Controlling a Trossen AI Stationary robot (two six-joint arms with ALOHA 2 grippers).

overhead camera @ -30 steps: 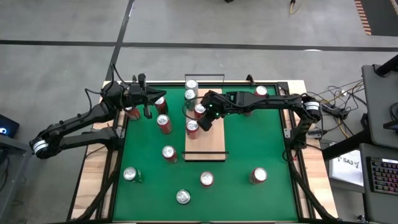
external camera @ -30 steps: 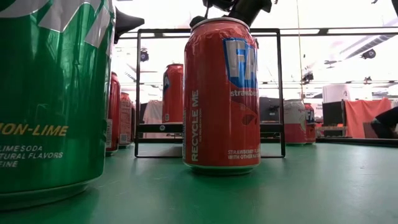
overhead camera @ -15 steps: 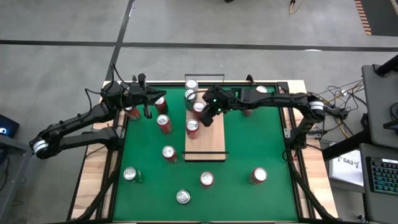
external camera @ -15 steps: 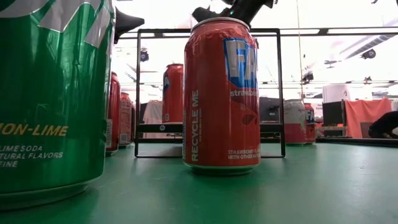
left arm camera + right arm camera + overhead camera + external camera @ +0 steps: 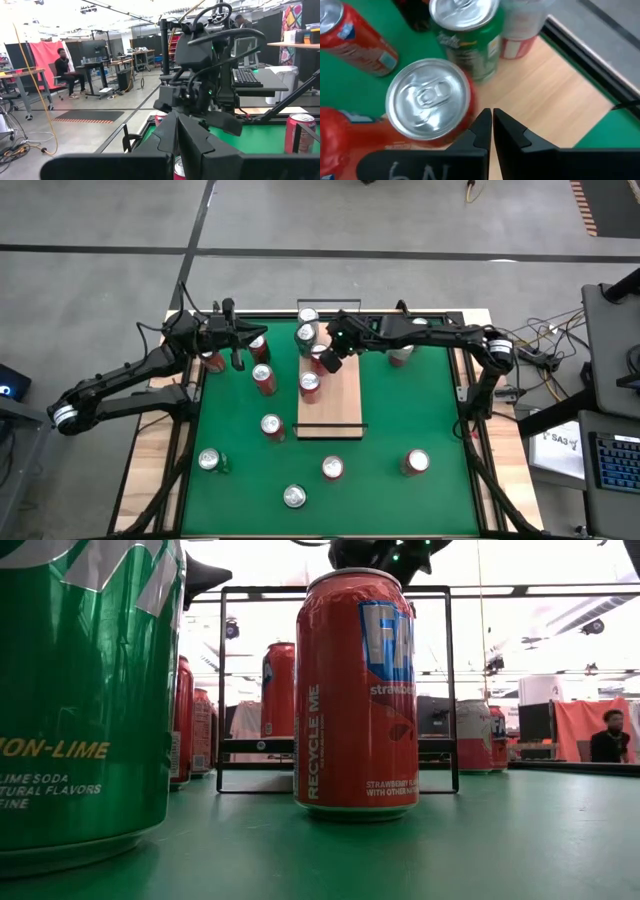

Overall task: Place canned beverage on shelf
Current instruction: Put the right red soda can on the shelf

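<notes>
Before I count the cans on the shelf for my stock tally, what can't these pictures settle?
- High view: the right gripper, shut, covers part of the shelf, so cans under it are hard to separate.
- Low view: the red strawberry can and green lemon-lime can block most of what stands behind them.
- Right wrist view: the red can is cut off at the edge, label unreadable.

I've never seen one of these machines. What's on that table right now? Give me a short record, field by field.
Surface: green mat
Shelf: pale wood board at the middle back of the mat
Cans on shelf: four, lined up along its left edge, such as a red can
Loose cans: several red, two green, scattered on the mat
Right end effector: shut, empty, over the shelf cans
Left end effector: shut, back left
</notes>
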